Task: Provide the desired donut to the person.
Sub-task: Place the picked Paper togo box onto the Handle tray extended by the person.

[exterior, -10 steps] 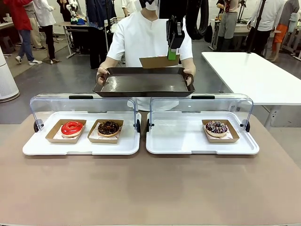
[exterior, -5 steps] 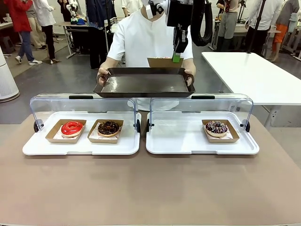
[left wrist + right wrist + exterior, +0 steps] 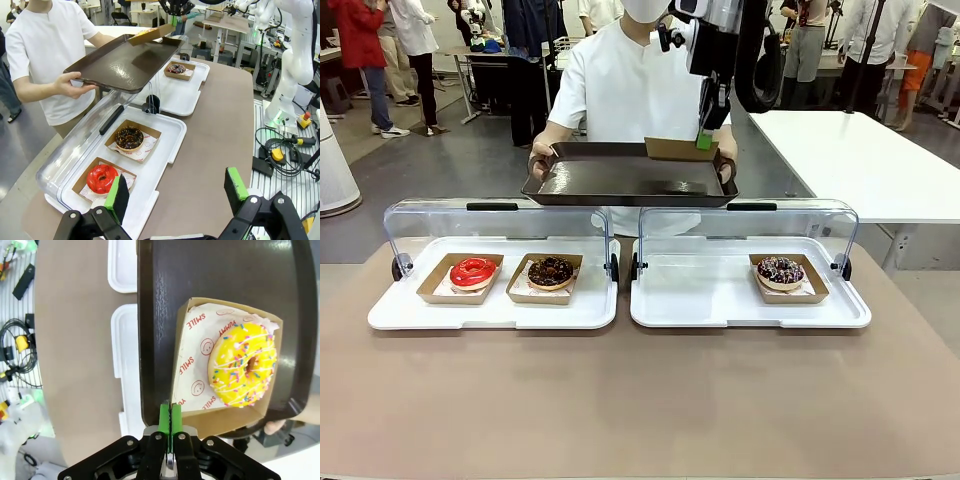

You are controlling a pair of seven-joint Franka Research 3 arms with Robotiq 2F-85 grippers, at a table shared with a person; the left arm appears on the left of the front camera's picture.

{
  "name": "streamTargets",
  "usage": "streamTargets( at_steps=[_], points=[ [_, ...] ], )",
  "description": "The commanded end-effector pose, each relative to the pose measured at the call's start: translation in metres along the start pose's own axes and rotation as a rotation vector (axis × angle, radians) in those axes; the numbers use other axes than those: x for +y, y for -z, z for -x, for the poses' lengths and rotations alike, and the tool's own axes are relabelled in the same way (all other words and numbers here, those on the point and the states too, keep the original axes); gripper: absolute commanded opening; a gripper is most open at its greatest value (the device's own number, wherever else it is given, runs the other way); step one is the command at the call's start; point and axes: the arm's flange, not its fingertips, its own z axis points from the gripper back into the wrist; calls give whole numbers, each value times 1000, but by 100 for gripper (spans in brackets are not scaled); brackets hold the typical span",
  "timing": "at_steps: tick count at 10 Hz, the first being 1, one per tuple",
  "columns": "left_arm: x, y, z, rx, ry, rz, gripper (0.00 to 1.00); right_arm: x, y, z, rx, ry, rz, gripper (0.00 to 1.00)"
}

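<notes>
R gripper (image 3: pixel 170 413) clamps box (image 3: pixel 215 421) edge; yellow donut (image 3: pixel 245 365) just beyond.

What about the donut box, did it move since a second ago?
Yes. The donut box, pinched by the right hand, went down and rightward, nearer the white side table.

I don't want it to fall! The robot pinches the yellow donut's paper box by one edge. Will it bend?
Maybe slightly: the right gripper pinches one thin card wall of the paper box, which could flex. The yellow donut sits inside raised walls, so it likely won't roll out.
</notes>
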Motion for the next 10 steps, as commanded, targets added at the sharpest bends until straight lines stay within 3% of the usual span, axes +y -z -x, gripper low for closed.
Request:
streamTargets(
  at_steps=[1, 7, 8, 9, 10],
  points=[
    [1, -2, 0, -21, 18, 3, 100, -2, 13, 7, -2, -27, -22, 1],
    [1, -2, 0, -21, 18, 3, 100, -12, 43, 19, 16, -54, -42, 1],
    [1, -2, 0, -21, 18, 3, 100, -12, 45, 21, 21, -57, -53, 36],
    [1, -2, 0, -21, 18, 3, 100, -13, 45, 22, 26, -52, -53, 61],
    [1, -2, 0, -21, 18, 3, 100, -14, 45, 22, 29, -55, -45, 96]
  ],
)
